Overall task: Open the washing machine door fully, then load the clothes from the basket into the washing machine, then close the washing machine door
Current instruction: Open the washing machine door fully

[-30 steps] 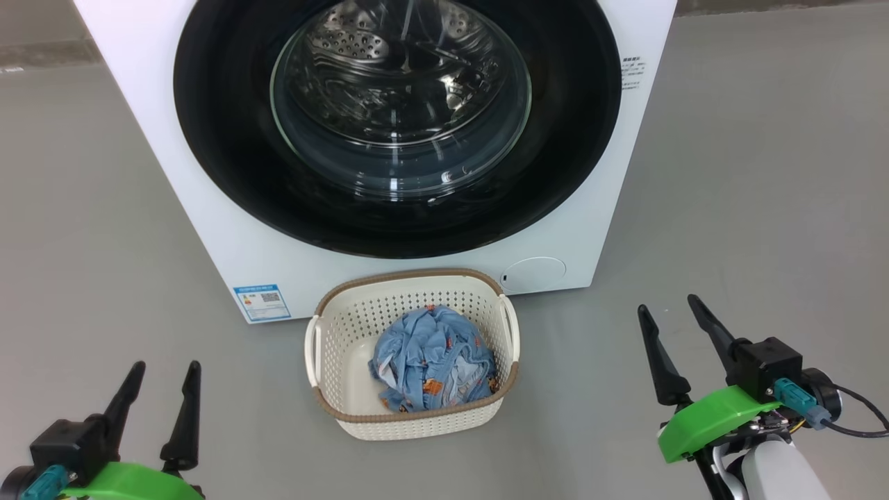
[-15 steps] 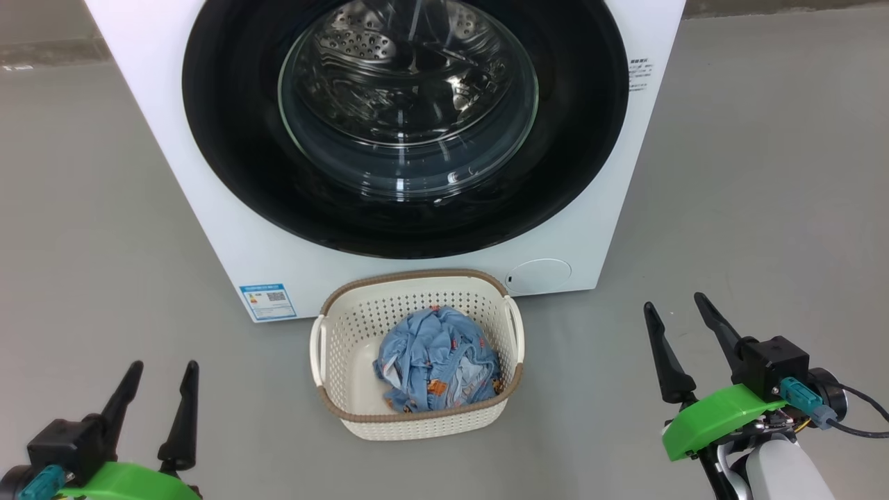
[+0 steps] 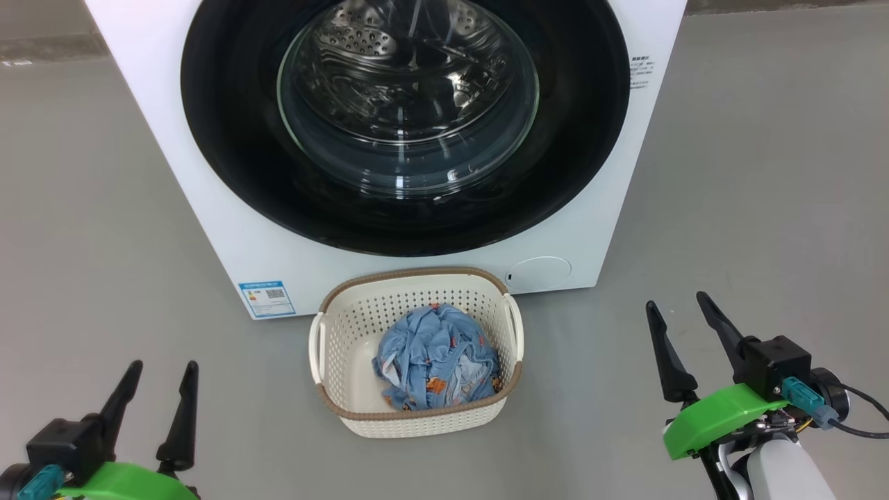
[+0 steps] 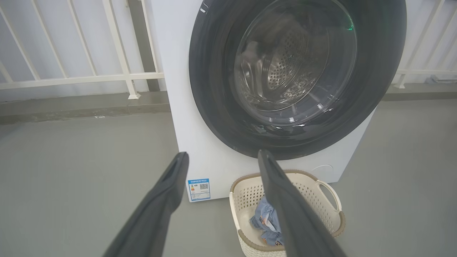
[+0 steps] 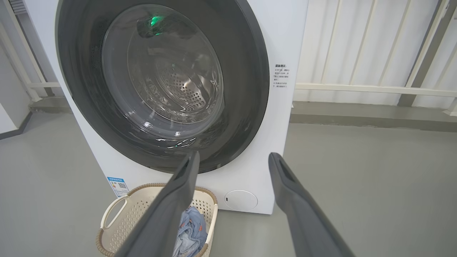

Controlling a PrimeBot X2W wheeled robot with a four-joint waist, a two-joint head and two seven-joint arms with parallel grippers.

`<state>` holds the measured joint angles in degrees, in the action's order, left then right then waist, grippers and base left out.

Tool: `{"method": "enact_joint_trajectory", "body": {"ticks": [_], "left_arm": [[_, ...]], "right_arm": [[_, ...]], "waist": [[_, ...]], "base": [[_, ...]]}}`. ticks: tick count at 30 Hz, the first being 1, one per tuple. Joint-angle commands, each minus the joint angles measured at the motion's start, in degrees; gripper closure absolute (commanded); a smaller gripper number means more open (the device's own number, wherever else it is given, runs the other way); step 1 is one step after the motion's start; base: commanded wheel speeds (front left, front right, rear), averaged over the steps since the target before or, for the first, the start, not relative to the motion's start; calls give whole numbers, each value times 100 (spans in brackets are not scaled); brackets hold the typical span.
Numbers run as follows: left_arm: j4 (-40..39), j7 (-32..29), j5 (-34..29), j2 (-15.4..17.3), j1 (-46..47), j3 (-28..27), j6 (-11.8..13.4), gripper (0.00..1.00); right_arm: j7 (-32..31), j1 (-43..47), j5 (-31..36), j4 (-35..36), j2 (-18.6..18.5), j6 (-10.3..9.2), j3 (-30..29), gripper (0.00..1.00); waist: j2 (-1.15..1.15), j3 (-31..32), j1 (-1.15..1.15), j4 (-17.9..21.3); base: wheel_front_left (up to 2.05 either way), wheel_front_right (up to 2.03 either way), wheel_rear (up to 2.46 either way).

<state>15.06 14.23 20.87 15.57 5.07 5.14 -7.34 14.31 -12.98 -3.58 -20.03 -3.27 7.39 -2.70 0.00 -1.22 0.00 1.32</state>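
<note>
Grey floor [image 3: 729, 208], smooth: two items standing on it.
You have the white washing machine [image 3: 208, 229] set flat on the floor, front facing you. The cream basket [image 3: 417, 425] sits on the floor just before its lower front edge; contact between them cannot be confirmed. Behind the machine runs a raised grey kerb [image 5: 357, 116] under a white railing [image 5: 357, 87].

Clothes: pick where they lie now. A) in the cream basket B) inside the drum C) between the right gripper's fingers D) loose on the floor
A: the light blue clothes sit bundled inside the basket, in front of the washing machine.
</note>
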Motion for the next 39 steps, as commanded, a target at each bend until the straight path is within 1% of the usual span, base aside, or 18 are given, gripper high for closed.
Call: {"method": "enact_joint_trajectory", "body": {"ticks": [1,7,17,20,25,31,39], "left_arm": [[-149,77,-92,209,279,-200,-14,0],[-192,77,-104,197,280,-216,-14,0],[-204,77,-71,190,291,-233,-14,0],[-282,77,-13,144,309,-317,-14,0],[-300,77,12,153,307,-304,-14,0],[-310,77,-2,130,292,-282,-14,0],[-360,77,5,90,263,-305,-14,0]], "right_arm": [[69,-150,40,164,18,10,108,0],[69,-145,45,161,24,10,59,0],[69,-142,52,207,33,10,24,0],[69,-157,42,212,35,10,7,0],[69,-170,32,222,36,10,-10,0],[69,-161,21,223,38,10,-18,0],[69,-147,-12,257,38,10,7,0]], "waist": [[0,-1,0,1],[0,-10,0,-4],[0,-71,0,-3],[0,-96,0,-5],[0,-121,0,-4],[0,-120,0,-13],[0,-141,0,-23]], "base": [[48,48,-96],[76,76,-152],[120,120,-239],[120,120,-239],[90,90,-181],[42,42,-84],[4,4,-9]]}}
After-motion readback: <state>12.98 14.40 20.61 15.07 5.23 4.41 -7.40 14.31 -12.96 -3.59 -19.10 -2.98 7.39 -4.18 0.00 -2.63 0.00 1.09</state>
